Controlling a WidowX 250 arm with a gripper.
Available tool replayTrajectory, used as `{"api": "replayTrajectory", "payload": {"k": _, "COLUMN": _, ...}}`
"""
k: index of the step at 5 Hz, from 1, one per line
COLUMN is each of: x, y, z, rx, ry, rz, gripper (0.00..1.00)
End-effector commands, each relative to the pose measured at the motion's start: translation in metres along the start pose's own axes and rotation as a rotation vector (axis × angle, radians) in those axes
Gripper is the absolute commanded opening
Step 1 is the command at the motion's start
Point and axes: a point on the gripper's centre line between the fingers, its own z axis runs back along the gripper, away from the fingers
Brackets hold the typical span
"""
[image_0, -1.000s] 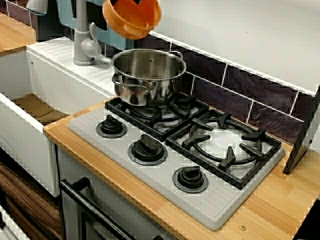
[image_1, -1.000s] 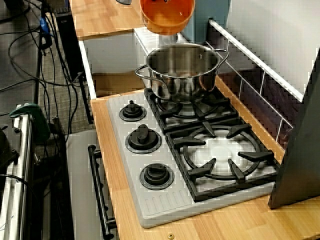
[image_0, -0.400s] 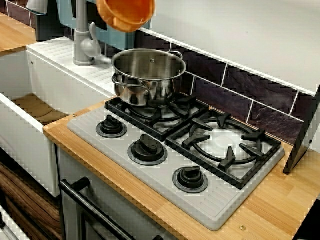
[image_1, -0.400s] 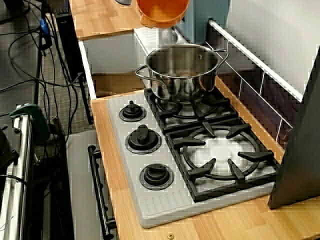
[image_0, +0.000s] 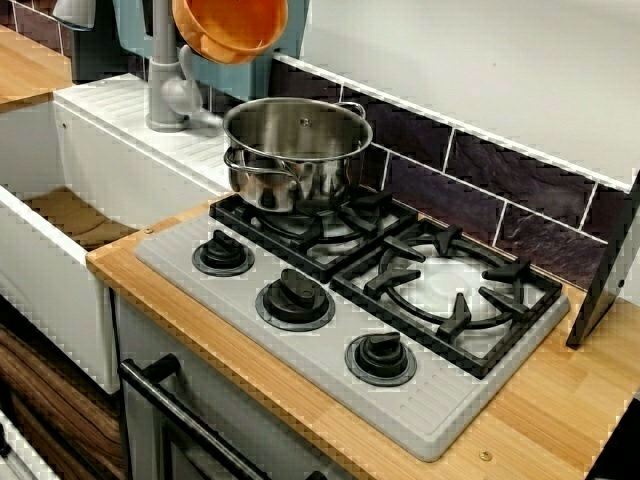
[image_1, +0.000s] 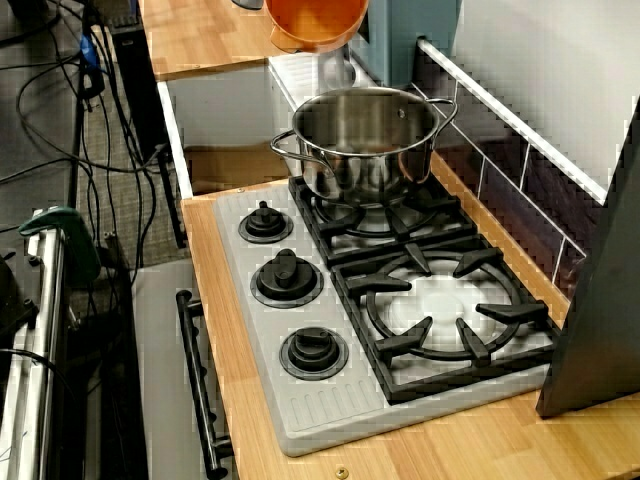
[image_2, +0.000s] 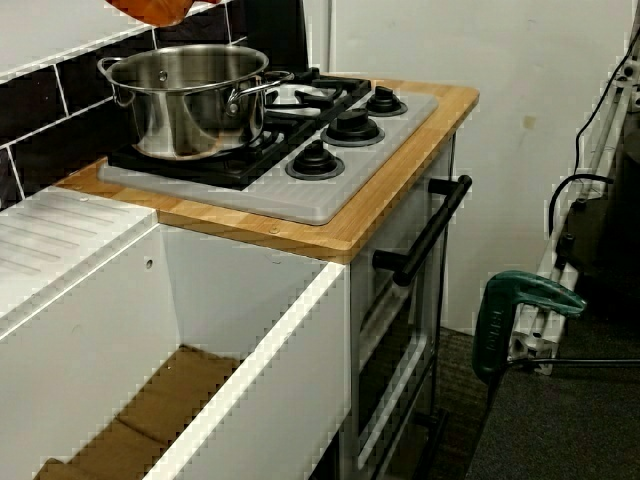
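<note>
An orange bowl (image_0: 230, 28) hangs in the air at the top edge of the front view, above and to the left of a steel pot (image_0: 297, 150). Nothing under the bowl holds it up, and the gripper carrying it lies outside every frame. From the stove's end, the bowl (image_1: 315, 22) is above the pot's (image_1: 368, 140) far rim, over the white drainboard. Only a sliver of the bowl (image_2: 150, 10) shows in the sink-side view, above the pot (image_2: 187, 95). The pot stands on the stove's back-left burner.
A grey stove top (image_0: 440, 405) with three knobs lies in a wooden counter. A grey faucet (image_0: 165, 85) and a white sink (image_2: 250, 370) are to the left. A dark panel (image_0: 608, 270) leans at the right. A black oven handle (image_2: 430, 230) juts out in front.
The orange bowl has moved left and a little up, from above the pot's rim toward the faucet. The pot has not moved.
</note>
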Motion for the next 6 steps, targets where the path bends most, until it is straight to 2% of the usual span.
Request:
{"api": "replayTrajectory", "payload": {"k": 1, "x": -0.003, "y": 0.032, "z": 0.019, "rx": 0.064, "ry": -0.072, "rz": 0.087, "gripper": 0.0}}
{"api": "replayTrajectory", "payload": {"k": 2, "x": -0.004, "y": 0.038, "z": 0.018, "rx": 0.067, "ry": -0.072, "rz": 0.096, "gripper": 0.0}}
{"api": "replayTrajectory", "payload": {"k": 3, "x": -0.002, "y": 0.043, "z": 0.017, "rx": -0.036, "ry": -0.084, "rz": 0.146, "gripper": 0.0}}
{"api": "replayTrajectory", "payload": {"k": 4, "x": 0.013, "y": 0.036, "z": 0.018, "rx": -0.163, "ry": -0.08, "rz": 0.196, "gripper": 0.0}}
{"api": "replayTrajectory", "payload": {"k": 5, "x": 0.026, "y": 0.022, "z": 0.017, "rx": -0.334, "ry": -0.058, "rz": 0.173, "gripper": 0.0}}
{"api": "replayTrajectory", "payload": {"k": 6, "x": 0.036, "y": 0.003, "z": 0.023, "rx": -0.522, "ry": -0.064, "rz": 0.109, "gripper": 0.0}}
